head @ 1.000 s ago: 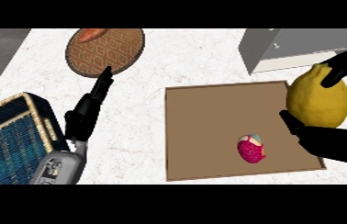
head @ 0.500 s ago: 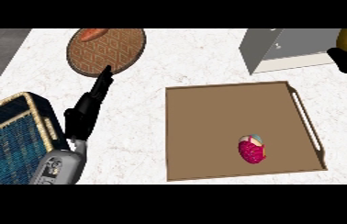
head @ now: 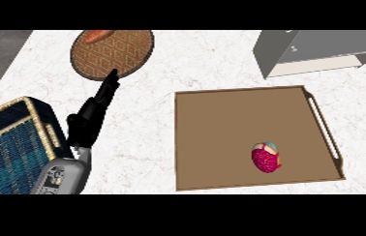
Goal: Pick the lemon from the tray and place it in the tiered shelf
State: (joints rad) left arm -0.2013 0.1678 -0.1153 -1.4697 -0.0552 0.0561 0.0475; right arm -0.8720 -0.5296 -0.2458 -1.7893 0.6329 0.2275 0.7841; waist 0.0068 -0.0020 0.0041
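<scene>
The brown tray [head: 214, 109] lies on the counter at centre right, and only a pink item with teal and cream parts [head: 266, 157] rests in it near its lower right. The lemon shows nowhere in the head view. A grey tiered shelf [head: 307, 53] stands at the upper right, cut by the view's edge. My left hand [head: 93, 111] rests open at the left, fingers straight and pointing up toward a round plate. My right hand is out of the view.
A round brown woven plate [head: 114, 56] with an orange-red item [head: 96, 35] on its far rim sits at the upper left. A dark blue basket with a tan rim [head: 25, 133] stands at the lower left beside my left forearm.
The right hand, which held the lemon over the tray's right edge, rose toward the shelf and has left the view with the lemon. The left hand has stayed still.
</scene>
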